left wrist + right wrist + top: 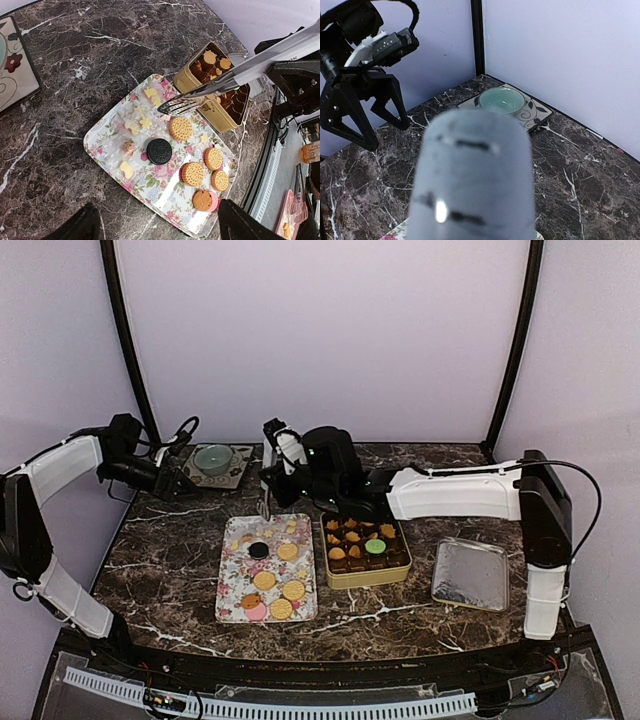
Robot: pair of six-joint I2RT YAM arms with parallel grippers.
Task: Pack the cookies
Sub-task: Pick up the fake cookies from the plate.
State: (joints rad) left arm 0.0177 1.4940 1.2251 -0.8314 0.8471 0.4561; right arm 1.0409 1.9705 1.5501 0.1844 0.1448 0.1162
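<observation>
The left claw (180, 483) hangs released over the far left of the marble counter (170, 550). Its dark fingers (80, 227) are spread wide with nothing between them. Just to its right and slightly further back lies a patterned mat (240, 478) with a pale green bowl (213, 458) on it.

Right of the bowl is the right claw (275, 472), at the end of an arm stretched across from the right side and clenched on a pair of metal tongs (210, 90). The tongs point down from it, their slotted tip over the far end of the tray and touching no cookie that I can make out. In the right wrist view a blurred grey shape fills the foreground and hides the fingers.

Below and nearer than the right claw, the flower-patterned tray (232, 570) lies flat on the counter with the loose cookies (192, 173) on it. Golden round ones lie toward the near end, and a brown one rests on a pink one at the near corner. A dark sandwich cookie (159, 151) sits around the middle, and small pale yellow pieces lie closest to the tongs' tip.

Down and to the right of that claw, just beside the tray, the open gold tin (365, 580) holds more cookies in brown paper cups, a green cookie (375, 547) among them. Furthest right, well apart from both claws, a shallow silver lid (470, 573) lies flat.
</observation>
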